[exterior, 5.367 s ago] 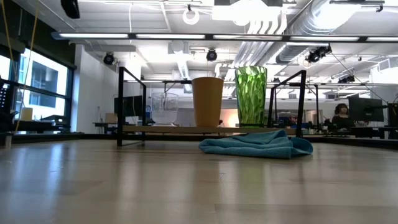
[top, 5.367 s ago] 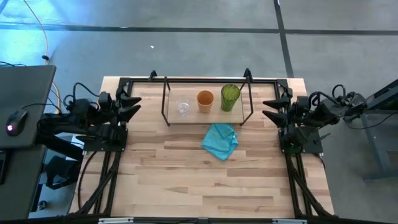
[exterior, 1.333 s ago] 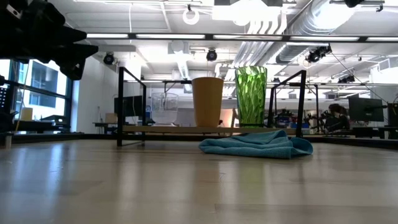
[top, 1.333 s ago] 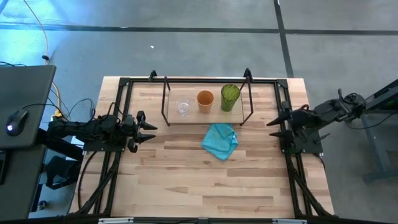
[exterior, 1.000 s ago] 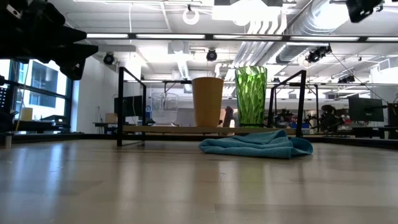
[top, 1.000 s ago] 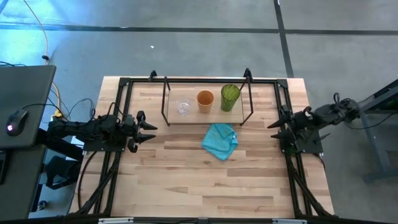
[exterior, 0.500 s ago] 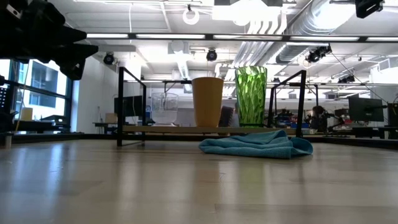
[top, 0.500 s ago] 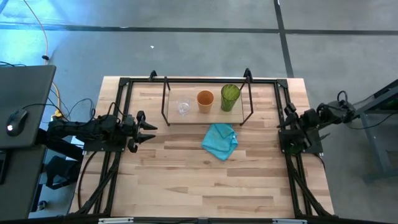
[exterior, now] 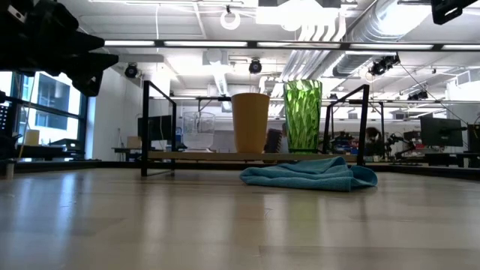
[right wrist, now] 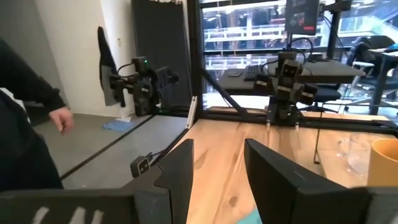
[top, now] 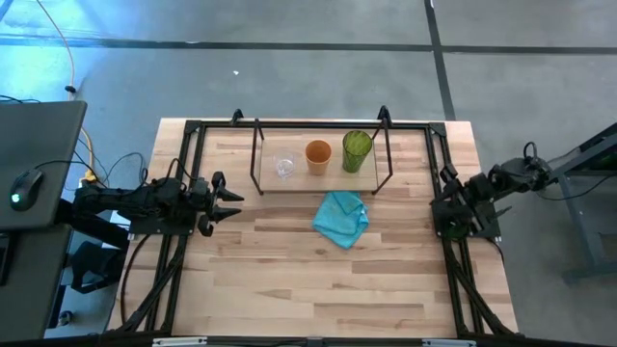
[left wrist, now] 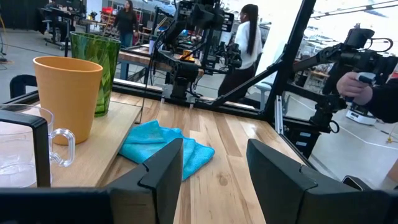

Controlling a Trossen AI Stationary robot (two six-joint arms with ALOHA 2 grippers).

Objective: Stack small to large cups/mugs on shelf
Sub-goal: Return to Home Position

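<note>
High view: clear glass mug (top: 283, 166), orange cup (top: 318, 154), green ribbed tumbler (top: 357, 150) stand on your dark-rod shelf (top: 324, 186); placing looks done. Left gripper (left wrist: 216, 149), right gripper (right wrist: 219, 146) flank it, agape, empty.

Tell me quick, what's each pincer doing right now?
Left pincer: open, empty, at the table's left edge.
Right pincer: open, empty, at the table's right edge.

Both arms (top: 145, 200) matte blk, jointed; gripper fingers (left wrist: 163, 165) blocky, angular.

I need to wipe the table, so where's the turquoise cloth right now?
In the high view, the turquoise cloth lies bunched on the table, right in front of the shelf, closest to the orange cup and green tumbler.
</note>
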